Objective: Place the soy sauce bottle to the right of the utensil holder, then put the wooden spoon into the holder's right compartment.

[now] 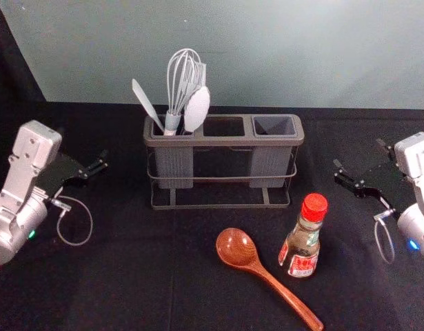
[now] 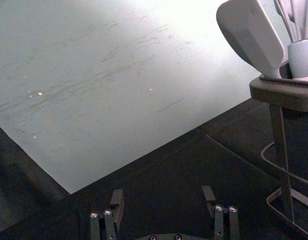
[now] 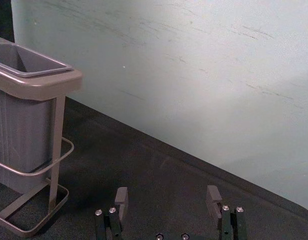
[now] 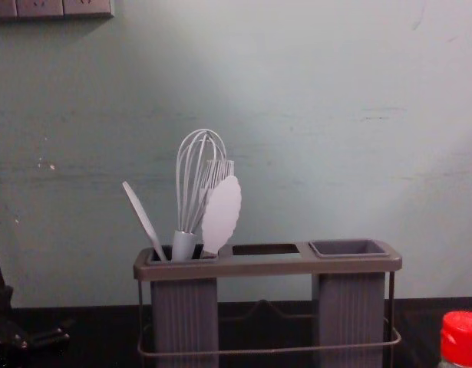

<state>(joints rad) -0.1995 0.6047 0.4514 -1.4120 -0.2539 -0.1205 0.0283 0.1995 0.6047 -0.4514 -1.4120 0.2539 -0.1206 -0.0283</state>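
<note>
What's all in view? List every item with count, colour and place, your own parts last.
Soy sauce bottle: 1, dark with red cap, upright, front-right of the holder
Wooden spoon: 1, reddish brown, lying before the holder
Utensil holder: 1, grey-brown, mid-table
Left compartment: 1, grey, holder's left end
Right compartment: 1, grey, holder's right end
Whisk: 1, pale, left compartment
Other utensils: at least 2, pale, left compartment
Table: 1, black, beneath everything
Wall: 1, grey-green, behind
Sockets: 3 showing, greyish, on wall
Left arm: 1, silver, left
Right arm: 1, silver, right
Left pincer: 1, black, open, left of holder
Right pincer: 1, black, open, right of holder
</note>
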